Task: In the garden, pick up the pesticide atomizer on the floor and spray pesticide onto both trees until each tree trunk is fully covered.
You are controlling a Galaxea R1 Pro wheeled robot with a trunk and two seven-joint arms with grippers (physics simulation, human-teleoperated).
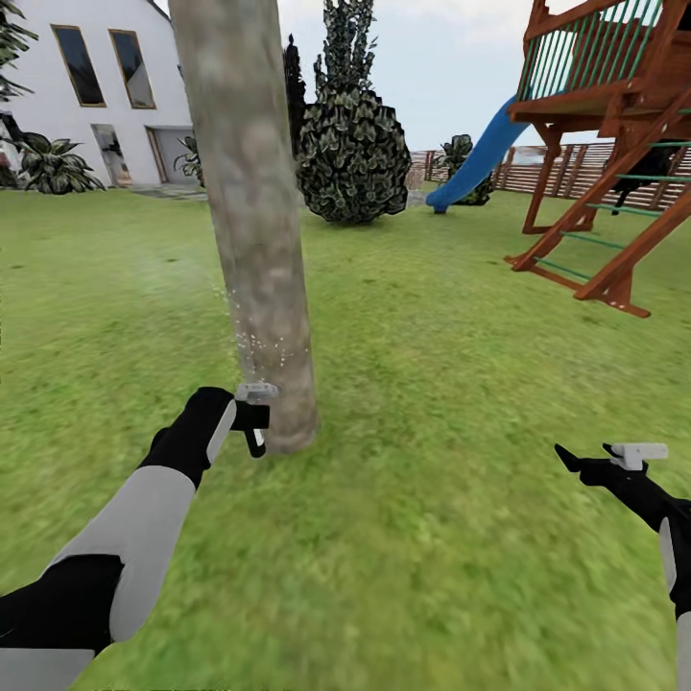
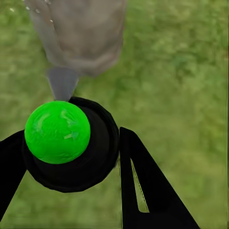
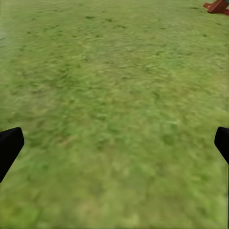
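My left gripper (image 1: 251, 415) pinches the pesticide atomizer (image 2: 67, 143) between its fingers (image 2: 148, 191), the nozzle aimed at the base of the tree trunk (image 1: 251, 211) just beside it. White pesticide (image 1: 251, 344) specks dot the lower bark. My right gripper (image 1: 614, 459), fingers spread and empty, hangs over the lawn (image 3: 114, 95), well apart from the trunk.

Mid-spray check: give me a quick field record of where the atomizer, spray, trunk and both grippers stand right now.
left gripper: shut on the pesticide atomizer, held low beside the tree trunk
nozzle: aimed at the trunk's base
pesticide: white specks on the lower trunk, left side
upper trunk: no specks visible
right gripper: open, empty, over the lawn
nearby: playset with blue slide, right of the trunk
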